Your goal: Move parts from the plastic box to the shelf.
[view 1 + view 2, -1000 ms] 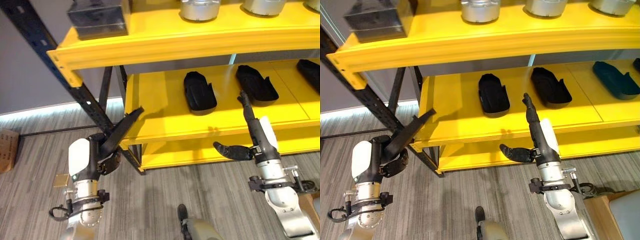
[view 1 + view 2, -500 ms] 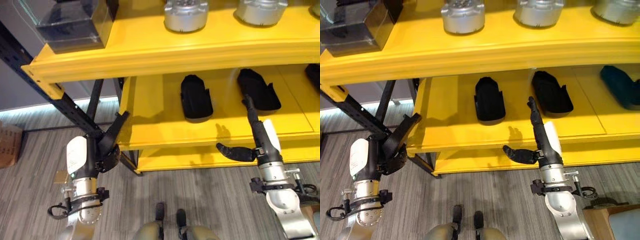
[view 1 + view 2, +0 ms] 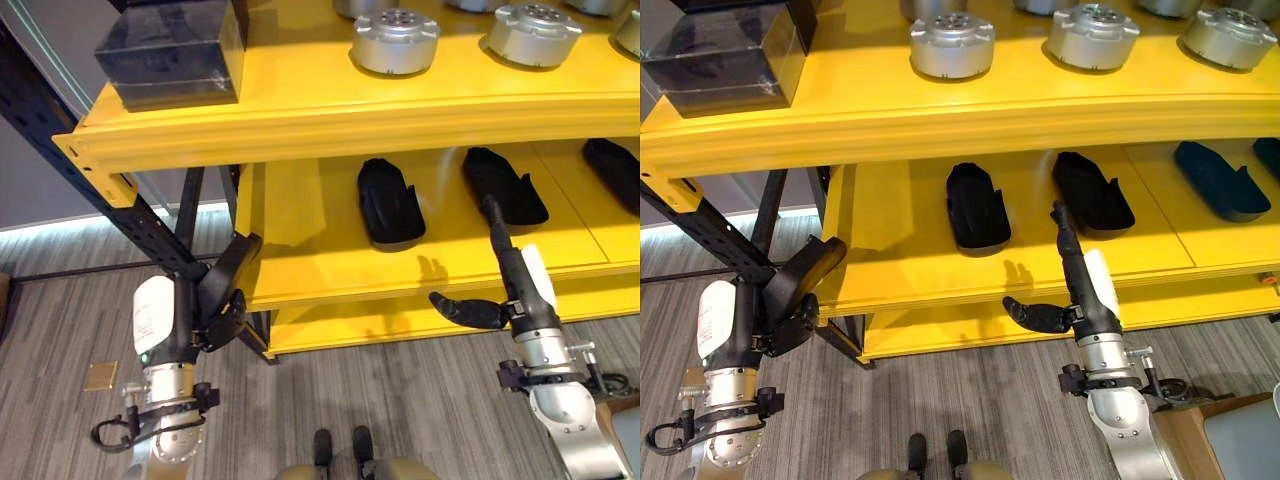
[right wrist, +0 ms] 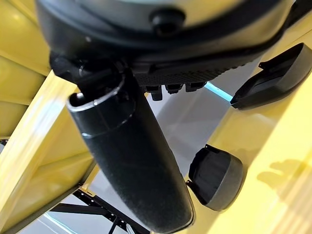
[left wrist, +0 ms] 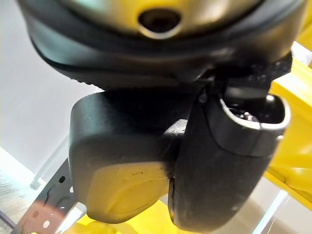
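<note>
Both robot hands are seen raised before the yellow metal shelf (image 3: 330, 110), and the left one holds a black plastic part. On the robot's right, the right robot hand (image 3: 500, 260) is stretched out with straight fingers over the front of the middle shelf board, just short of a black shoe-shaped plastic part (image 3: 503, 184), with the thumb set out to the side. Low by the dark upright post (image 3: 150, 215) at the shelf's corner, the left robot hand (image 3: 222, 290) is now drawn in with its fingers closed on the part, as they were half a second ago.

Against the earlier pictures, the whole scene has shifted: more of the top board is now taken in, with its silver round metal parts (image 3: 395, 40) and a dark transparent plastic box (image 3: 170, 50) at its left end. That is judged a move of the camera, not of the parts. A second black part (image 3: 388, 200) lies beside the first one, and a third (image 3: 1220, 180) further right.

With a part in the left hand, a placing step is judged still ahead.
</note>
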Available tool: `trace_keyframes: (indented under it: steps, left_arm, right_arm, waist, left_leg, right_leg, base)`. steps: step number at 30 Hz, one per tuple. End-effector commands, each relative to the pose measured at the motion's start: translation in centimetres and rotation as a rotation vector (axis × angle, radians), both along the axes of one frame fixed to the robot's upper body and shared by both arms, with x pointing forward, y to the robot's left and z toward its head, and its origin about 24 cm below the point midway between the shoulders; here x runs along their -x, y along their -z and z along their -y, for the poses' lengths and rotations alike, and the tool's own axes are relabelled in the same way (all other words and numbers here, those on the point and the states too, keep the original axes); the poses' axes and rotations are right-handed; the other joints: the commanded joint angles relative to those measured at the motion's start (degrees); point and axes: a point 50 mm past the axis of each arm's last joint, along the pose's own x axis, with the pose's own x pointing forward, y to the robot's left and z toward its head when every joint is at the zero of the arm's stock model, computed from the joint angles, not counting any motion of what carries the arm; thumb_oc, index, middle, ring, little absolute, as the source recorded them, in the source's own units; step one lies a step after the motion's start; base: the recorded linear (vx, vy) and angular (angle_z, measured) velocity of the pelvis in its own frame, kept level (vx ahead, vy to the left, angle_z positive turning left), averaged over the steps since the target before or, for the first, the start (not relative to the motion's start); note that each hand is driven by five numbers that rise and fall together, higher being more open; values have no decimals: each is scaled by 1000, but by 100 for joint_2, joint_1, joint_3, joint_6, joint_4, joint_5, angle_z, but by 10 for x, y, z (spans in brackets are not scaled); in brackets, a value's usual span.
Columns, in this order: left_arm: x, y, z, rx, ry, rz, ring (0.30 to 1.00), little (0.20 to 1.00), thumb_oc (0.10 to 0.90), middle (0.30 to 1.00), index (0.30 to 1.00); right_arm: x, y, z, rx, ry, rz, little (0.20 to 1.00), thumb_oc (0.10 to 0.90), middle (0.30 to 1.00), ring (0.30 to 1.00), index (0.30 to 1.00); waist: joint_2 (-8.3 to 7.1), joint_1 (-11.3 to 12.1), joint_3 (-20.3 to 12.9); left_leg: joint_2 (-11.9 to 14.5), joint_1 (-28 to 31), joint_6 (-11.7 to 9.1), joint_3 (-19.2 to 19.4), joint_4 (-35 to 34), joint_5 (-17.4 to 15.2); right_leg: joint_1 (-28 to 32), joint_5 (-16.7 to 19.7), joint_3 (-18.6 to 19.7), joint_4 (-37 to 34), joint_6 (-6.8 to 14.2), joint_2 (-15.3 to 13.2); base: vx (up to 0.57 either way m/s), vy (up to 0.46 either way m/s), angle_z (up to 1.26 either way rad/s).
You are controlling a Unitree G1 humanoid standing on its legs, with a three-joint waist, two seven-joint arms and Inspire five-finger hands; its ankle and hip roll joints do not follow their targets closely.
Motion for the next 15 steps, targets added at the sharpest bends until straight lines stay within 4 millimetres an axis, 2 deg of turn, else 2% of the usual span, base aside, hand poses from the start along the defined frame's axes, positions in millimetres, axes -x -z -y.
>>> trace_keyframes:
  steps: [1,6,11,15]
  left_arm:
    - [-24,-50,-8,-94,-2,268,300,300,400,300,300]
    - [-31,-43,-9,-66,-27,246,300,300,400,300,300]
    - [-34,-45,-6,-38,-23,266,300,300,400,300,300]
    - [-37,-50,8,-8,64,280,300,300,400,300,300]
  right_arm:
    - [2,-35,-9,-28,-64,204,1000,900,1000,1000,1000]
    - [2,-33,-8,-24,-51,197,1000,900,1000,1000,1000]
    - [3,-34,-6,-16,-41,198,1000,900,1000,1000,1000]
    - [4,-35,-5,-18,-46,199,1000,900,1000,1000,1000]
  waist:
    - [-176,-300,-639]
    - [-181,-358,-568]
    - [-182,-395,-510]
    - [-182,-448,-449]
  left_leg:
    - [129,182,-46,-11,-18,-158]
    - [176,143,-73,19,-42,-186]
    - [203,128,-92,48,-51,-171]
    - [235,110,-116,96,-42,-118]
  right_leg:
    - [510,-133,-21,-303,605,-495]
    - [429,-161,-55,-293,614,-485]
    - [374,-140,-58,-289,609,-466]
    - [327,-73,-32,-298,601,-433]
  base:
    - [0,0,0]
    - [-15,-6,0]
    - [0,0,0]
    - [-30,-23,-1]
